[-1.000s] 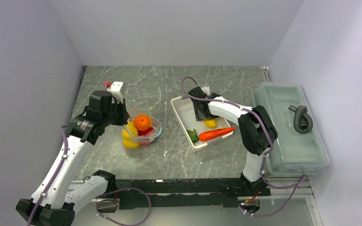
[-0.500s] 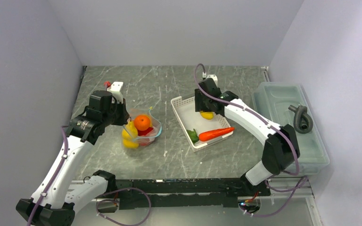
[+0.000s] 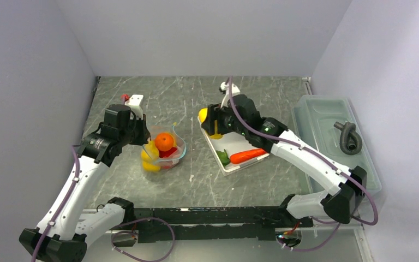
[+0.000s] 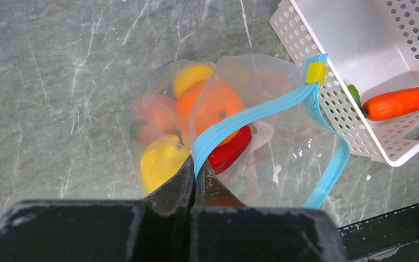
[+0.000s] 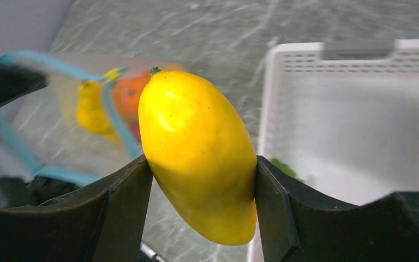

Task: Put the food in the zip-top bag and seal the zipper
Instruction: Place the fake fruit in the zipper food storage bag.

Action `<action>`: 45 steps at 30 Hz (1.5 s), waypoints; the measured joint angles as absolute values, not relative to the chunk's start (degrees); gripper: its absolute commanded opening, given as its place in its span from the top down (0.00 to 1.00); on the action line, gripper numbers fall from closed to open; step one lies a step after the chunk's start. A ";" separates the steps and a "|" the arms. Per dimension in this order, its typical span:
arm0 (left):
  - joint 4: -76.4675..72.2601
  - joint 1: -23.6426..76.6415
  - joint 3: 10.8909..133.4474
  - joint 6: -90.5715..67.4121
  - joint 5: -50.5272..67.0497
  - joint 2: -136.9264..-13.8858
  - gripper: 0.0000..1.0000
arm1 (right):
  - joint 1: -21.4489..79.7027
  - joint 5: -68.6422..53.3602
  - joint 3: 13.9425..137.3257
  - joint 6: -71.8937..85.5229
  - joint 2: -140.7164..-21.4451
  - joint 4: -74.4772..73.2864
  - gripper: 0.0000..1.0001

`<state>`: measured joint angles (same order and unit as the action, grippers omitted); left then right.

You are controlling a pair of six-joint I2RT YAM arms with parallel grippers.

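Left gripper [image 4: 193, 173]: clenched on the zipper [image 4: 251, 113] near one end, fingertips meeting. Its dark body fills the bottom of the wrist view and hides the table under it.
Zip-top bag [image 4: 283, 158]: sits on the table [image 3: 169, 98] left of centre with its mouth gaping. The teal strip loops out to a yellow slider [image 4: 316, 72] just beside the basket rim; contact cannot be told.
Food in the bag: an orange [image 4: 218, 101], a red pepper [image 4: 230, 153] and yellow pieces [image 4: 161, 161]. A pinkish shape behind the film is too blurred to name.
Basket [image 4: 327, 103]: white and perforated, right of the bag. It holds the carrot [image 4: 398, 102] and a green piece [image 4: 354, 94] mostly hidden by its wall.
Right gripper [image 5: 202, 185]: grasping a yellow fruit [image 5: 193, 142] across its middle, over the basket's far left corner. The fruit overlaps only the bag's right edge in that wrist view.
Bin [image 3: 333, 158]: lidded, against the right wall.
Room: a narrow strip of table shows between bag and basket, and a wider band runs to the back wall.
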<state>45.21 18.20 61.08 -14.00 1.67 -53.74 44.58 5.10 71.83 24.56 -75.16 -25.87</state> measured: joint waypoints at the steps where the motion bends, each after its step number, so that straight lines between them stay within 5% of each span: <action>1: 45.23 18.20 61.08 -14.00 1.67 -53.80 1.00 | 46.02 4.62 71.83 24.45 -75.16 -25.12 0.75; 18: 45.23 18.20 61.08 -14.00 1.67 -53.84 1.00 | 60.75 -2.20 70.28 22.87 -78.11 -4.84 0.71; 30: 45.23 18.20 61.08 -14.00 1.96 -53.84 1.00 | 62.04 -2.24 69.91 21.30 -88.97 3.14 0.69; 45: 45.21 18.20 61.08 -14.00 2.22 -53.84 1.00 | 62.04 -0.69 69.91 19.11 -94.61 3.11 0.19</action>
